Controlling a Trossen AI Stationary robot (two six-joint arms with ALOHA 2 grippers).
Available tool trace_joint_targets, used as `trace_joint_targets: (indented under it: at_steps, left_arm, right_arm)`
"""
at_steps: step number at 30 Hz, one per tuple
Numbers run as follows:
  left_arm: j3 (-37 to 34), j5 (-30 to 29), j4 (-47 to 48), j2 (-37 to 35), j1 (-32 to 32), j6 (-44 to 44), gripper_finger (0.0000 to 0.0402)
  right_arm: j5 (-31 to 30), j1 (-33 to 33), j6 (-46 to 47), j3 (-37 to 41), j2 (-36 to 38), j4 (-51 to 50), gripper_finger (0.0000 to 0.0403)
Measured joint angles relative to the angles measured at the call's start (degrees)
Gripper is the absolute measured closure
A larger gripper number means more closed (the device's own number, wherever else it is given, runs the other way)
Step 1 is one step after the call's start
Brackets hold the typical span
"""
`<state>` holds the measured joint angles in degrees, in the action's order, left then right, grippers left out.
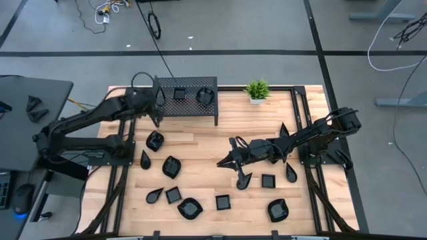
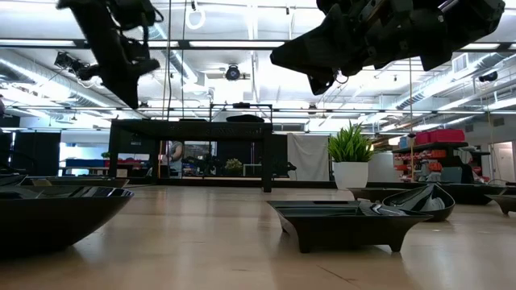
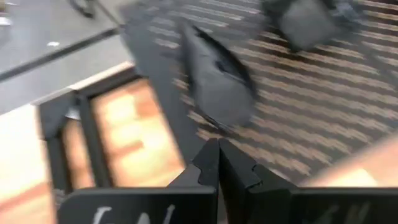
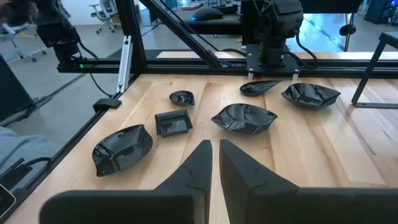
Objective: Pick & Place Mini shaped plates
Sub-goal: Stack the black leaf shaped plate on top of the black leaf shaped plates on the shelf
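From above, the left pincer (image 1: 158, 100) hangs over the left end of the black perforated metal rack (image 1: 189, 100), its fingers pressed together and empty; three small glossy black mini plates (image 1: 179, 93) lie on the rack beyond it. The right pincer (image 1: 223, 161) hovers mid-tabletop, with the other plates scattered below and beside it on the pale wooden tabletop (image 1: 200, 143).

At table height, both arms hang clear above the plates.

The left wrist view shows a teardrop plate (image 3: 217, 81) just ahead of the shut tips; sweeping low could knock it off the rack.

The right wrist view shows narrowly parted, empty fingers (image 4: 193, 168). A blob-shaped plate (image 4: 244, 117) lies ahead; its glossy rim could slip from a shallow pinch.
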<state>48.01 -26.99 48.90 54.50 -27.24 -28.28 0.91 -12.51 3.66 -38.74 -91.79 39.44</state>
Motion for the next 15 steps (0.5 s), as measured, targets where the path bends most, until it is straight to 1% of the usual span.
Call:
trace_joint_targets:
  at_steps: [2, 4, 7, 10, 12, 15]
  left_arm:
    - [0.0, -0.04, 1.01, -0.86, 6.11, -2.94, 0.0398]
    - [0.0, -1.45, 1.08, -1.03, 12.88, -6.48, 0.0397]
    - [0.0, -4.17, 1.54, -0.82, 23.84, -13.47, 0.0398]
    - [0.0, -5.17, 2.08, 0.53, 33.93, -20.6, 0.0398]
    - [0.02, -4.82, 2.23, 1.58, 40.22, -22.44, 0.0399]
    - [0.04, -1.25, 2.21, 4.29, 49.07, -21.63, 0.0399]
  right_arm:
    - [0.0, 0.0, 0.0, 0.0, -0.02, 0.04, 0.0371]
    - [0.0, 0.0, 0.2, 0.0, -0.02, 0.4, 0.0371]
    - [-0.01, 0.0, 0.86, 0.0, -0.02, 0.75, 0.0371]
    - [-0.01, 0.0, 1.88, 0.0, -0.02, 0.9, 0.0371]
    - [0.0, -0.02, 1.9, 0.0, -0.02, 0.87, 0.0371]
    - [-0.01, -0.02, 1.9, 0.0, -0.02, 1.04, 0.0371]
